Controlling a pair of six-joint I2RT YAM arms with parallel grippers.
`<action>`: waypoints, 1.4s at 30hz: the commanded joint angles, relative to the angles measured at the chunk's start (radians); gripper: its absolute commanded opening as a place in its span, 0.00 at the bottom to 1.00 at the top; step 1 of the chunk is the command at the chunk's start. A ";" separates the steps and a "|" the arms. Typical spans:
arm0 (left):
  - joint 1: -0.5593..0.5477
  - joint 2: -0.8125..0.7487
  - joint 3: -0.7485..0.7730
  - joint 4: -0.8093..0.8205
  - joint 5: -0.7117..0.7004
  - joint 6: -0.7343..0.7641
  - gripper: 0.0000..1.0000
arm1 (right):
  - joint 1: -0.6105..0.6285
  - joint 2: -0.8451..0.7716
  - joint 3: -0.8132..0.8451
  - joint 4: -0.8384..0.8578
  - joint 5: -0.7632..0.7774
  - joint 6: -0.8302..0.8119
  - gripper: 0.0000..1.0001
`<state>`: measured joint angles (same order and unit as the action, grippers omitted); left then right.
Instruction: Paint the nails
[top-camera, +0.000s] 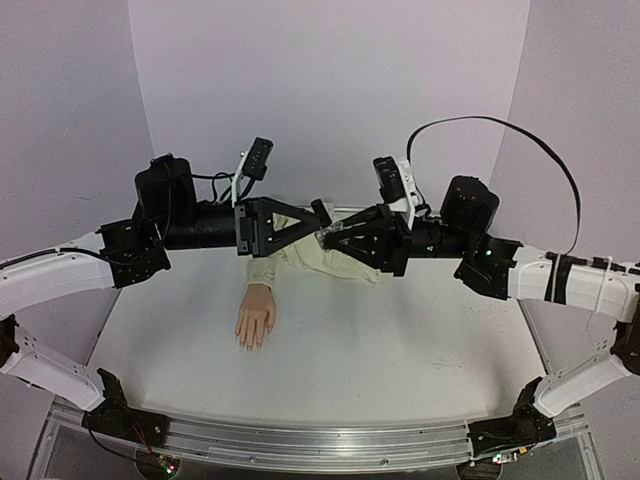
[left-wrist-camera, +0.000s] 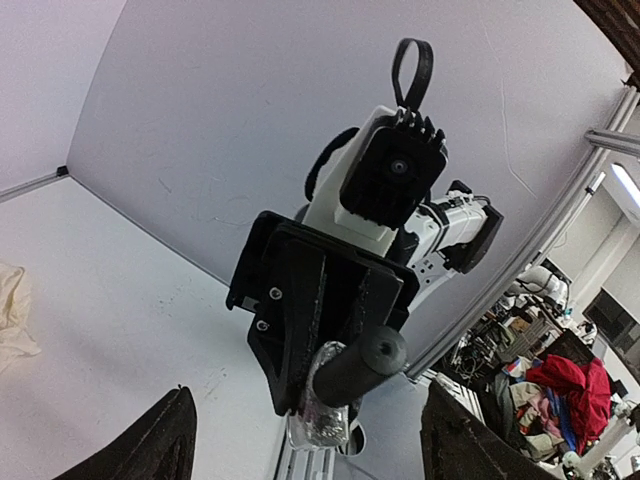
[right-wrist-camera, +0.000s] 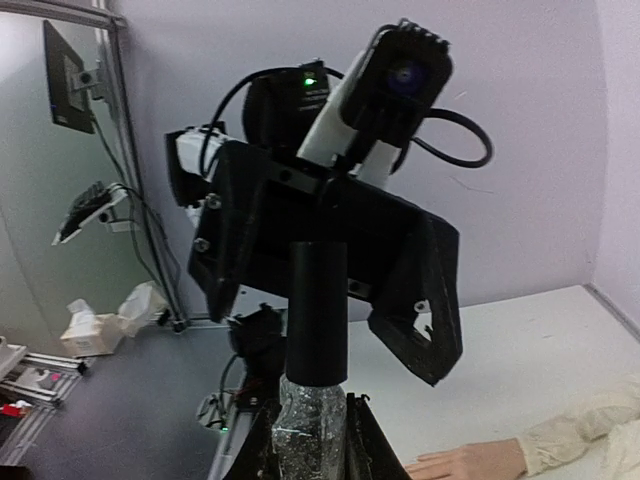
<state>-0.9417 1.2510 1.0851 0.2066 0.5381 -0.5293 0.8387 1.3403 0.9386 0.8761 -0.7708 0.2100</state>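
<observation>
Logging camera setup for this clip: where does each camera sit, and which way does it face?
Top external: above and behind the bases, looking down on the table and mannequin hand; both arms show.
Left wrist: on the left arm, faces the right end effector shut on the polish bottle; left fingers at bottom.
Right wrist: on the right arm, faces the open left end effector; right fingers grip the bottle.
Shared: both wrist views show the bottle.
</observation>
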 joint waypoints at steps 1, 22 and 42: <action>0.004 -0.026 0.022 0.040 0.074 -0.008 0.73 | -0.001 0.042 0.066 0.122 -0.221 0.132 0.00; -0.011 0.019 0.009 0.090 -0.087 0.030 0.06 | 0.023 0.033 0.000 0.068 0.341 -0.015 0.00; 0.026 0.097 0.078 -0.012 -0.143 -0.041 0.37 | 0.087 0.012 -0.066 0.156 0.550 -0.182 0.00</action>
<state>-0.9192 1.3754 1.1137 0.2043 0.2531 -0.5163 1.0386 1.4597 0.8597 0.9836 0.1425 -0.1272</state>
